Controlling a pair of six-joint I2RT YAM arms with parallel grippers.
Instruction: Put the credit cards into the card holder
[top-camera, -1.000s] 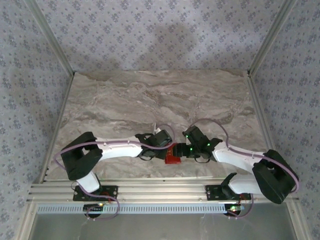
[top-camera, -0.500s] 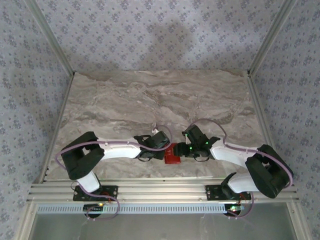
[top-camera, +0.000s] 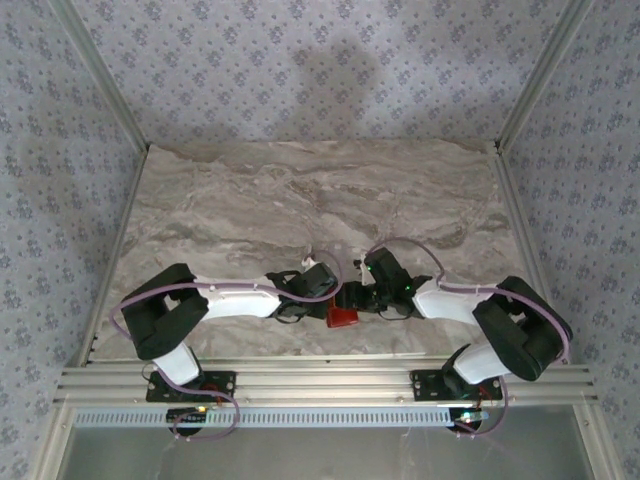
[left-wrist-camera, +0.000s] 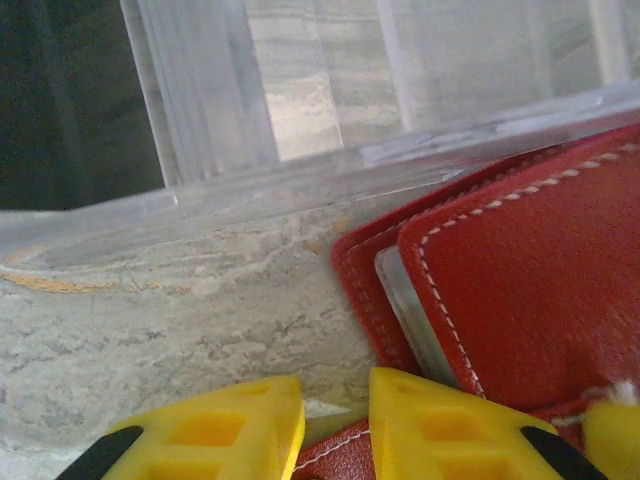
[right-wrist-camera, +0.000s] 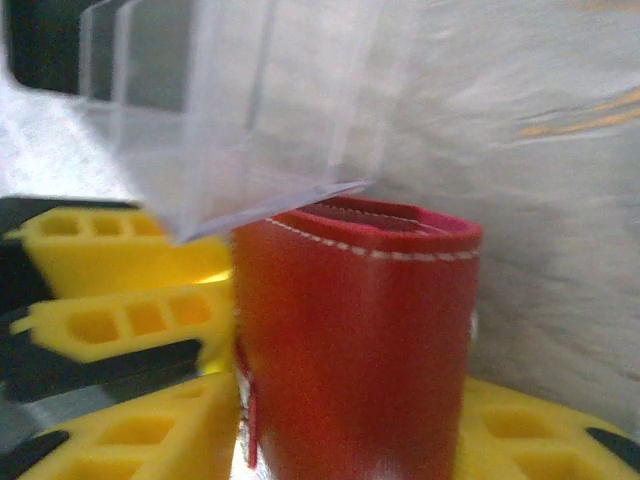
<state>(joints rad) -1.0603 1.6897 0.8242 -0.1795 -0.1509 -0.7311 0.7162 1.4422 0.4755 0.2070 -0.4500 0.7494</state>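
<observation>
Though half-hidden overhead, the card holder (right-wrist-camera: 360, 340) seemingly sits between right fingers (right-wrist-camera: 530, 435).

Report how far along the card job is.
Done: cannot tell; a grey edge sits between flaps of the card holder, cards or lining unclear. In hand: left pincer is parted at its flap; right pincer brackets it. Left: probably confirming cards are seated, then release.

Red card holder (right-wrist-camera: 355, 350), white stitching, flaps slightly apart, near front of table (top-camera: 300, 200)
</observation>
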